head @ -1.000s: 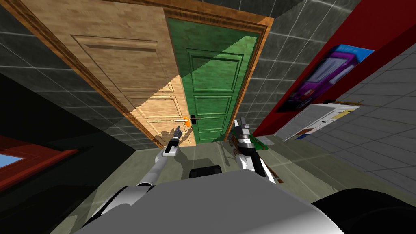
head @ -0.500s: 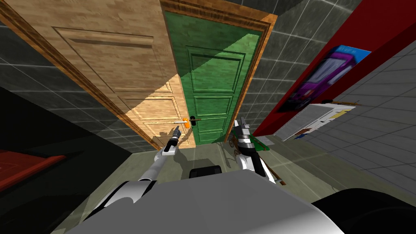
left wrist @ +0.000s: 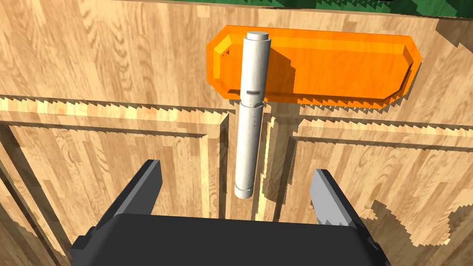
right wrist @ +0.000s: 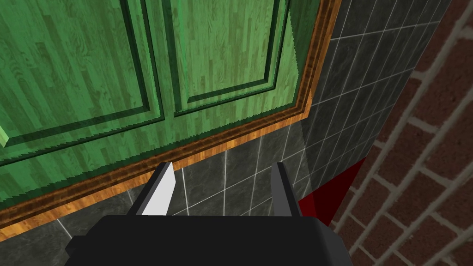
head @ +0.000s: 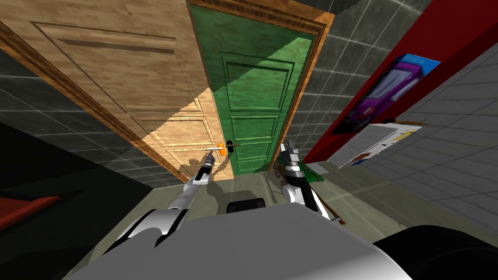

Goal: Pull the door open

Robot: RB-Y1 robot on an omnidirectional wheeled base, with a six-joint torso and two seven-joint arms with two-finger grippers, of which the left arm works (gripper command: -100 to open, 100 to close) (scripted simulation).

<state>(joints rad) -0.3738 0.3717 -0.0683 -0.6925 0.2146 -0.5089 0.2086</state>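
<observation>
A light wooden door (head: pixel 121 68) stands shut, with a green door (head: pixel 253 97) beside it in the brown frame. Its handle is a pale grey lever (left wrist: pixel 249 120) on an orange plate (left wrist: pixel 323 69), small in the head view (head: pixel 214 148). My left gripper (left wrist: pixel 235 194) is open, its fingers (left wrist: pixel 143 189) on either side of the lever's free end, not touching it. In the head view the left gripper (head: pixel 209 156) sits just below the lever. My right gripper (right wrist: pixel 221 182) is open and empty, raised near the door frame's right side (head: pixel 290 151).
Dark tiled walls (head: pixel 335 58) flank the doorway. A red wall with a purple picture (head: pixel 384 92) runs along the right, with a white flat thing (head: pixel 379 138) below it. A black area lies to the left (head: pixel 39 165).
The wooden door's panel has shifted left and nearer in the head view. My left gripper has moved up toward the lever. The right arm has stayed put.
</observation>
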